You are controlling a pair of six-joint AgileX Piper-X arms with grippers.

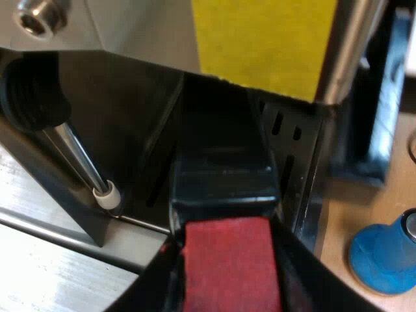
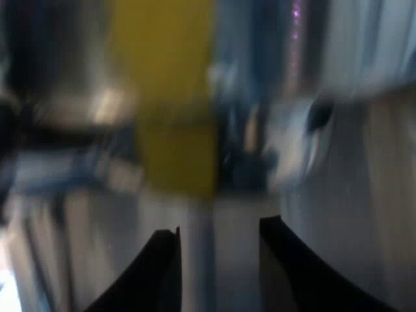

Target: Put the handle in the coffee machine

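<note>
**Left arm.** The left gripper (image 1: 226,244) is pinched on the red end (image 1: 227,276) of the handle (image 1: 224,182), with one black finger on each side. From the fingers, the dark handle runs into the recess at the front of the espresso machine (image 1: 130,32), below the yellow panel (image 1: 260,39). The holder's metal head is hidden in that recess, so it cannot be told whether it is seated or locked. The steam wand (image 1: 78,162) hangs just beside the handle, with its white tip over the drip tray (image 1: 39,221). A blue tamper (image 1: 383,257) stands on the wooden surface (image 1: 338,221) near the machine, apart from the handle.

**Step in hand (judged).** The holder is being seated and locked in the machine's front.

1. The pinch on the red end is to be held firm, so that the handle cannot twist between the fingers.
2. The handle is to be held level while the head is pressed up into its seat. A tilted head is likely to jam.
3. The locking turn is to be made as a sweep about the head's axis, not as a push along the handle.
4. The steam wand is to be cleared throughout the sweep.
5. The grip is to be released only once a firm stop is felt.

**Right arm.** The fingers of the right gripper (image 2: 218,227) are spread, with nothing between them, and it faces the machine's yellow panel. It is best held out of the path of the left arm's sweep.
</note>
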